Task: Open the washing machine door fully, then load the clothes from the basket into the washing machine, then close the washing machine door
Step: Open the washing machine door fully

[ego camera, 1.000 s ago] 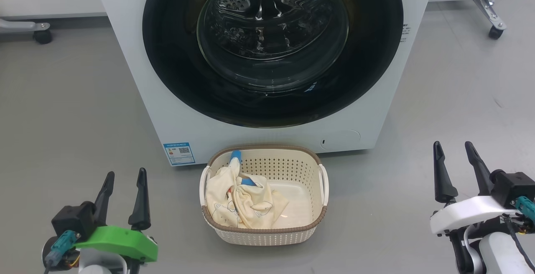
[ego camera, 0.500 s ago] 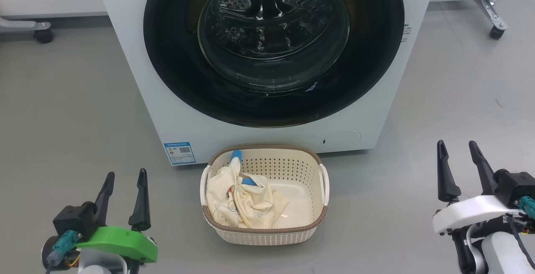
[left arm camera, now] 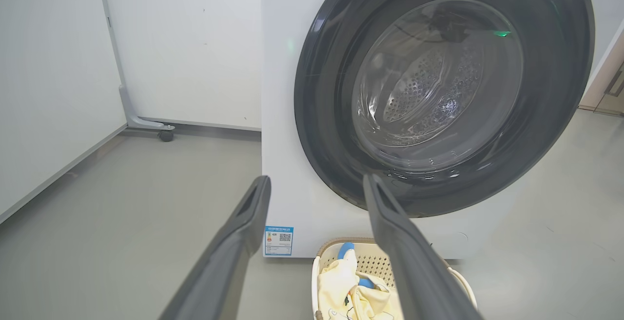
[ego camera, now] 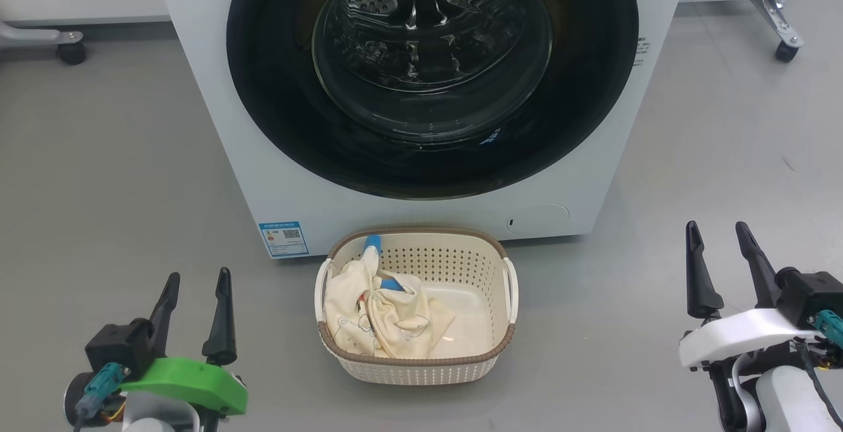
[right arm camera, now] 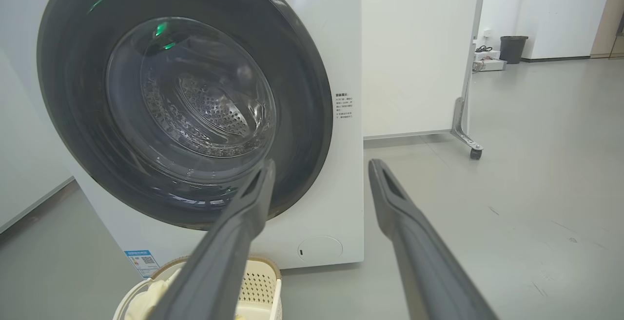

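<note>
A: Hardly anything was moved since a second earlier. Only a slight camera drift was noted; the basket point(ego camera: 421, 367) and both arms were left where they were.

B: Jaw state?

A: Fingers of the left gripper point(ego camera: 199, 274) were seen spread with nothing held, well off to the left of the basket. Fingers of the right gripper point(ego camera: 716, 224) were spread as well and empty, well off to the basket's right.

B: Load?

A: All the clothes point(ego camera: 375, 317) were found heaped in the basket's left half, with a blue part propped against its far wall. The right half of the basket floor was left bare.

B: Door?

A: Shut. The washing machine door point(ego camera: 276, 89) was seen flush on the washing machine point(ego camera: 217, 122), directly behind and above the basket. A blue label sticker point(ego camera: 283, 239) was noted just behind the basket's far left corner.
</note>
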